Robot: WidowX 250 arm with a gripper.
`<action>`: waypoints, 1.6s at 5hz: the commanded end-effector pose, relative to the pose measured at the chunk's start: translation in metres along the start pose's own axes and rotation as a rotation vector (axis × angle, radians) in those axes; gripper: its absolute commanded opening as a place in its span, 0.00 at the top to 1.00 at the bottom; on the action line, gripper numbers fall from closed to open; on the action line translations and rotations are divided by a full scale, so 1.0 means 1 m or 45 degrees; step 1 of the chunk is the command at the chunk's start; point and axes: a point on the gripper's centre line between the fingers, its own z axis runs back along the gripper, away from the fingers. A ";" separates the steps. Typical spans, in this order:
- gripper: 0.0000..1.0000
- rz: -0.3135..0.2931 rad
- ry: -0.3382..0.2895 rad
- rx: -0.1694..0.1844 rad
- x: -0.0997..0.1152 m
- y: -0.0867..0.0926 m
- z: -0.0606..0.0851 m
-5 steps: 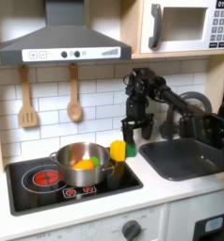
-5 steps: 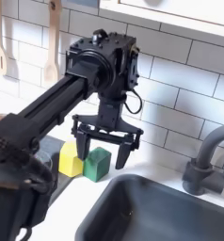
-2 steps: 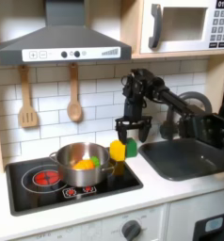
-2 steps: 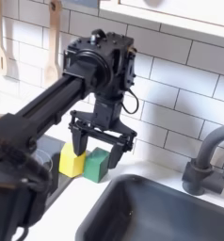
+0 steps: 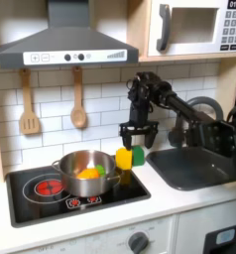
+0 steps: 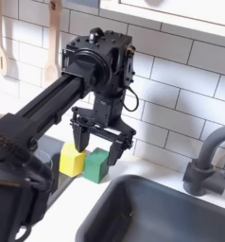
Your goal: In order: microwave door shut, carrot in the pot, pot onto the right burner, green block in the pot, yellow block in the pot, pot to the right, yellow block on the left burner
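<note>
The tool hangs spread wide, grasping nothing, right above the green block, which sits on the table beside the sink, touching the yellow block on its left in the second exterior view. Door looks shut, and the carrot lies in the pot on the burner nearer the sink, so I'd say the green block is the step in hand.

To do it well, the tool should drop straight down with one finger on each free face of the green block. The yellow one crowds one side, so a finger may wedge between them or shove it; turning the wrist to pinch the other two faces looks safer. Then lift clear of the pot's rim before crossing.

Around it: the tap stands near on the second exterior view's right, two wooden utensils hang on the tiles, and the other burner is bare.
</note>
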 end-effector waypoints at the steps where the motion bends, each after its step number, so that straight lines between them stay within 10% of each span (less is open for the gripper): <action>1: 0.00 0.022 -0.002 -0.015 0.006 -0.013 -0.001; 8: 0.00 0.015 0.066 -0.013 -0.003 -0.030 -0.019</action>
